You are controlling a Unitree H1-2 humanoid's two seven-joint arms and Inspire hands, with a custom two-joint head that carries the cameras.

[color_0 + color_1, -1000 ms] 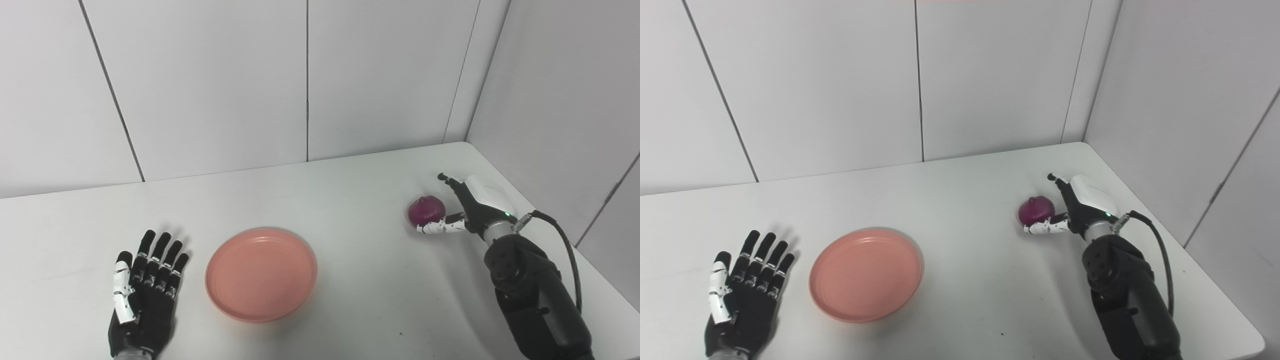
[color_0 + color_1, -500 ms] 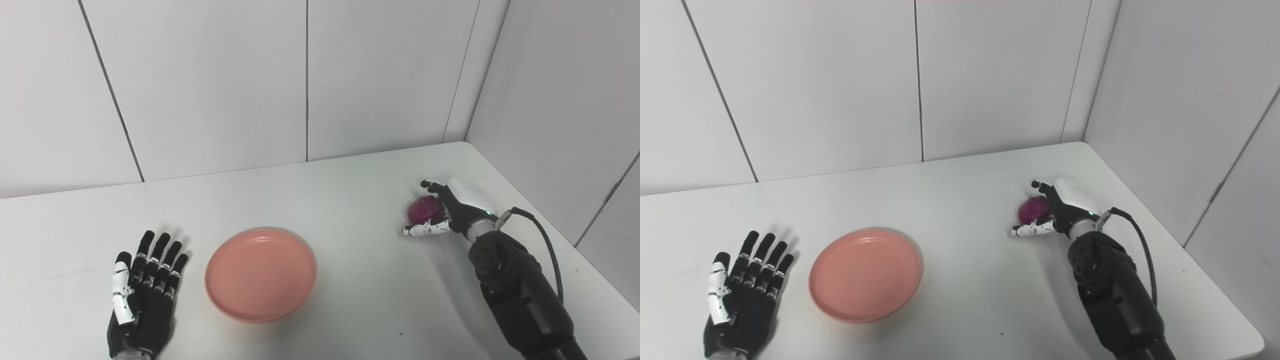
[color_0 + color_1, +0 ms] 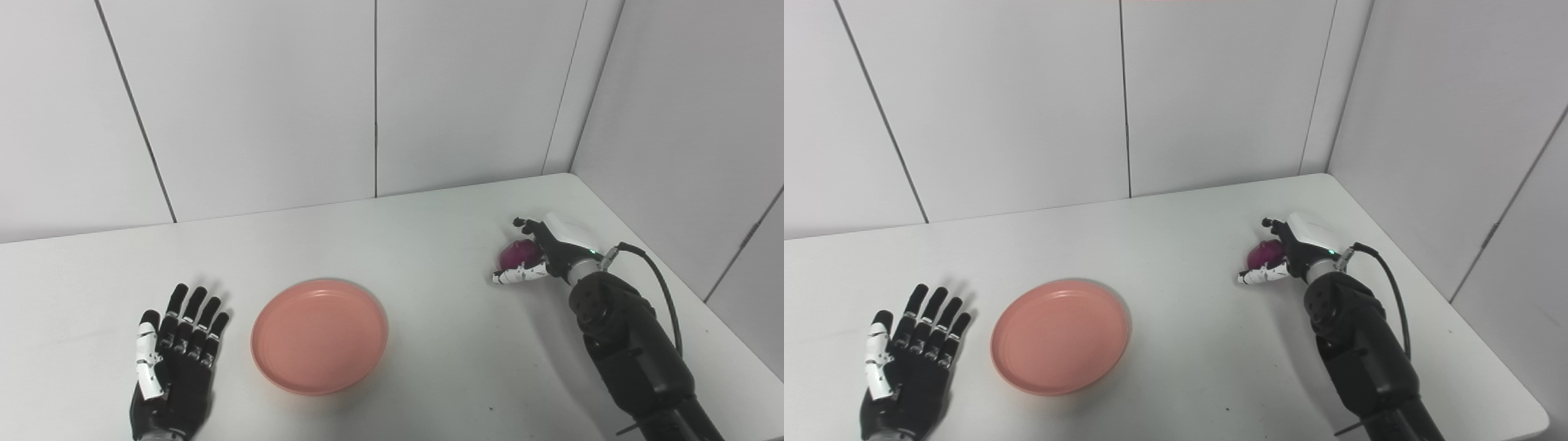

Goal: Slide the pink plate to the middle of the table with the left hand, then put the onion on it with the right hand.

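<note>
Not yet ready to lift, the right hand [image 3: 539, 257] had its fingers still part open around the onion [image 3: 517, 253] in the left eye view, thumb beneath, at the table's [image 3: 429, 233] right side. The pink plate [image 3: 320, 335] lay near mid-table as the landing spot.

From the right eye view, the left hand [image 3: 906, 361] rested flat just beside the plate, fingers spread, holding nothing.

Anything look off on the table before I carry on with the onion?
Nothing stands out. The pink plate sits flat and empty, the left hand lies open beside it, and the right hand is still part open around the onion. No spills or damage.
</note>
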